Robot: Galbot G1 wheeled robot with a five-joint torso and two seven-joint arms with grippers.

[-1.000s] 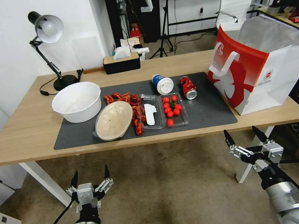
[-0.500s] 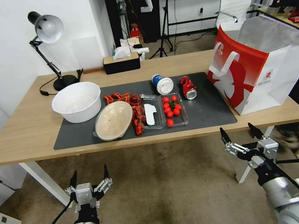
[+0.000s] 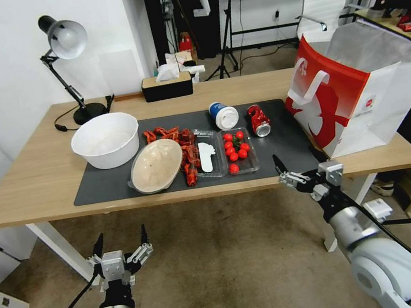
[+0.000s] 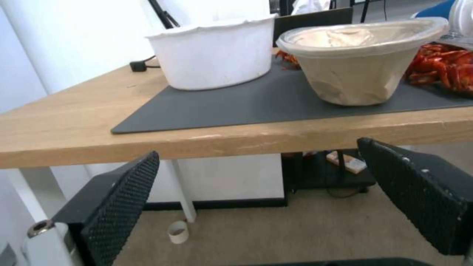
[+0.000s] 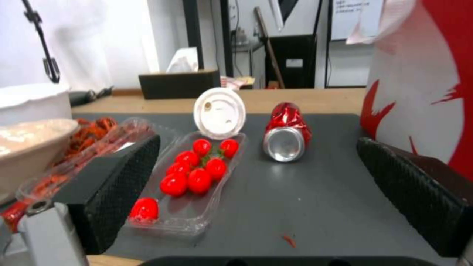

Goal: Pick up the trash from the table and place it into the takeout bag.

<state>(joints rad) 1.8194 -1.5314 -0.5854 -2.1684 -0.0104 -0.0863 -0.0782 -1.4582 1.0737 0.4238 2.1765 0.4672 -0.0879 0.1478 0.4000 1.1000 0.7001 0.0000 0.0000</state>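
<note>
Light-wood counter edge under my right gripper, fingers spread, empty. Crushed red can lies ahead on the grey mat, beside takeout bag. Best approach low, straddling can squarely. Left gripper parked below, spread.
</note>
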